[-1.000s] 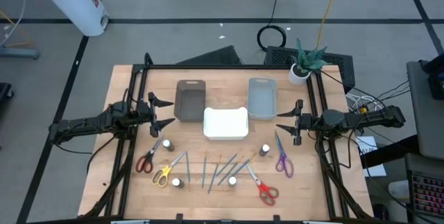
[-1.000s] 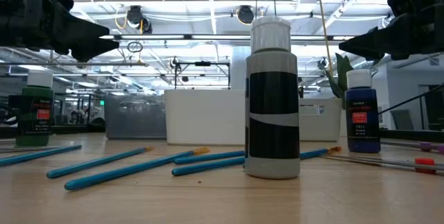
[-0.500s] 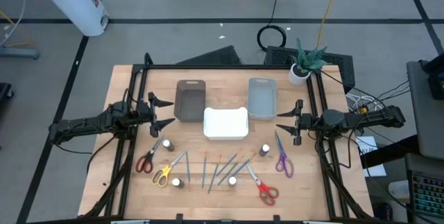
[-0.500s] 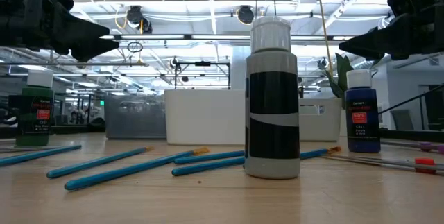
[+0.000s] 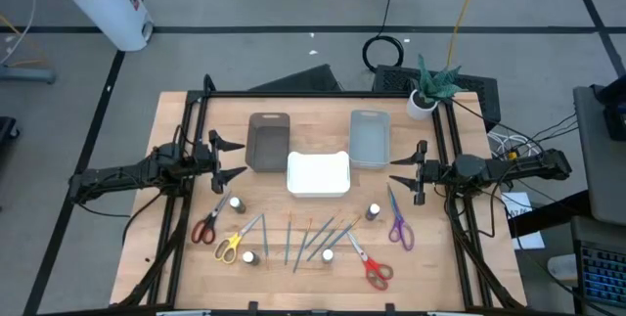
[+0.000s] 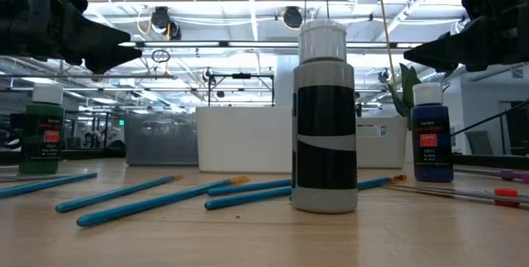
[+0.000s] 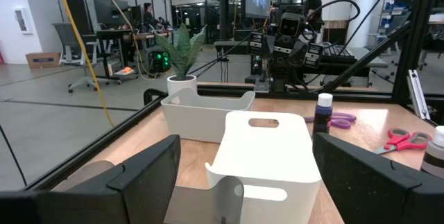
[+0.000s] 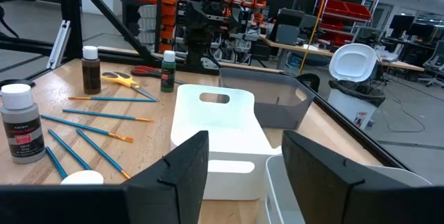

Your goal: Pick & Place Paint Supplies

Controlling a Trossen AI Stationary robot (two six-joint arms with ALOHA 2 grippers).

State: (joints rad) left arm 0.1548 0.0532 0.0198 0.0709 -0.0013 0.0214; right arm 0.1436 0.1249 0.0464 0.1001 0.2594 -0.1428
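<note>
Several small paint bottles with white caps stand on the near half of the table, among them one bottle (image 5: 238, 204) on the left and another bottle (image 5: 373, 212) on the right. Teal brushes (image 5: 308, 240) lie flat between them. Red-handled scissors (image 5: 204, 228), yellow scissors (image 5: 229, 248), a second red pair (image 5: 376, 271) and purple scissors (image 5: 399, 228) also lie flat. My left gripper (image 5: 231, 159) hovers open left of the brown tray. My right gripper (image 5: 403, 171) hovers open right of the white tray. Both grippers are off the table and touch nothing.
A brown tray (image 5: 268, 142), a white tray (image 5: 318, 189) and a grey tray (image 5: 370, 138) sit in the table's far middle. A potted plant (image 5: 426, 91) stands at the far right corner. A black frame (image 5: 196, 111) rims the table. Bare wood lies between the trays and the supplies.
</note>
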